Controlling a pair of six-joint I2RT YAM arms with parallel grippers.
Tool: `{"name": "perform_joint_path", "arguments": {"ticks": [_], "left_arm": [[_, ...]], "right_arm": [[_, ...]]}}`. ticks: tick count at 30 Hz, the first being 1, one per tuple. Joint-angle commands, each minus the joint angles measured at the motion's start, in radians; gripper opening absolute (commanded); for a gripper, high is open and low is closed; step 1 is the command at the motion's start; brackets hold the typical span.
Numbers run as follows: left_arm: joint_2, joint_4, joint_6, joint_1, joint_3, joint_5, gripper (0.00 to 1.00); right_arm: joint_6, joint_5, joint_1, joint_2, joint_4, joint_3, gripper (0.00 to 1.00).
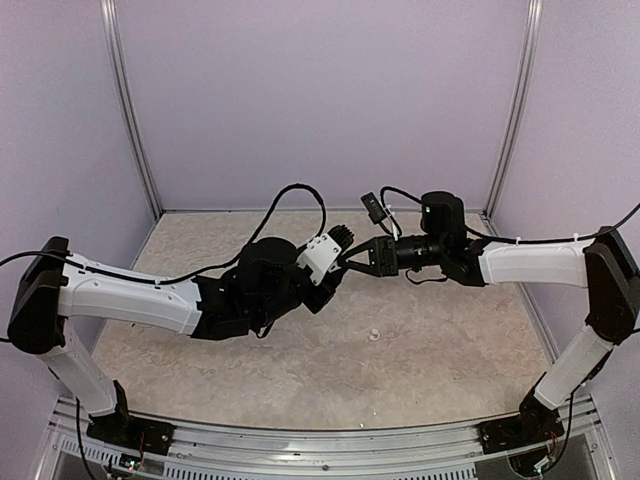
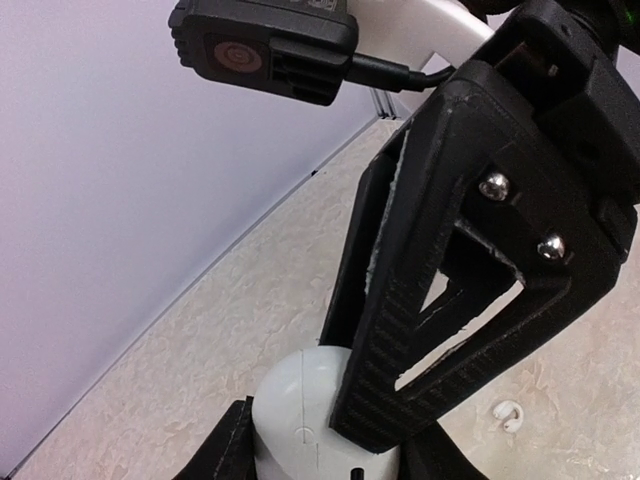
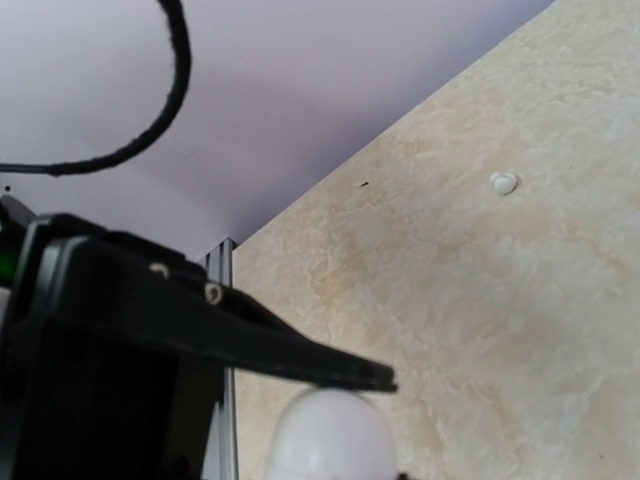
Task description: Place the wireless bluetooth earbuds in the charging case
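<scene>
We find almost no writing to read. The camera (image 2: pixel 265 45) on the right wrist, seen from the left wrist, carries a round reddish mark that is too blurred for us to make out. A black cable (image 2: pixel 400 72) plugs into its side.

From above, we see the two arms reach in from left and right and meet in mid-air over the middle of the table (image 1: pixel 450 340). The table is a mottled beige surface with pale lilac walls (image 1: pixel 320 100) around it.

The left claw (image 2: pixel 330 455) is opening around the case (image 2: pixel 295 400), a smooth white rounded shell. Its two black fingers (image 2: pixel 232 445) are at the sides of the case. The case stands up between them, off the table.

The right claw (image 2: pixel 348 390) meets the case from above. Its ribbed black fingers stand a little apart, and their tips touch the top of the case. They pinch it rather than only rest there. In the right wrist view, one finger crosses just above the white dome of the case.

One earbud (image 1: pixel 374 334), tiny and whitish, lies on the bare table. In the overhead view it sits nearer the arm bases than the meeting claws and slightly to the right of them. It is well apart from the case.
</scene>
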Motion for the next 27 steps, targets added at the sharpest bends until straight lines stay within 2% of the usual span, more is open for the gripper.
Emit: {"name": "perform_joint_path", "arguments": {"ticks": [1,4,11,14,17,20,27], "left_arm": [[-0.017,0.073,0.032,-0.018,-0.009,-0.001,0.45],[-0.034,0.078,0.055,-0.019,-0.024,-0.008,0.53],[-0.109,0.086,0.100,-0.027,-0.094,-0.007,0.98],[-0.180,0.109,0.146,-0.029,-0.175,0.082,0.99],[-0.283,0.127,0.227,-0.046,-0.268,0.209,0.99],[-0.371,0.025,0.257,-0.048,-0.296,0.297,0.99],[-0.521,-0.187,0.328,-0.053,-0.296,0.421,0.99]], "right_arm": [[-0.029,0.014,0.015,0.010,-0.033,0.032,0.19],[-0.033,0.014,0.014,0.011,-0.042,0.036,0.15],[-0.054,-0.014,-0.028,-0.007,-0.085,0.051,0.07],[-0.106,-0.054,-0.053,-0.020,-0.143,0.071,0.06],[-0.199,-0.109,-0.062,-0.026,-0.276,0.113,0.06],[-0.274,-0.169,-0.063,-0.036,-0.362,0.142,0.06],[-0.307,-0.298,-0.027,-0.035,-0.435,0.120,0.06]]}}
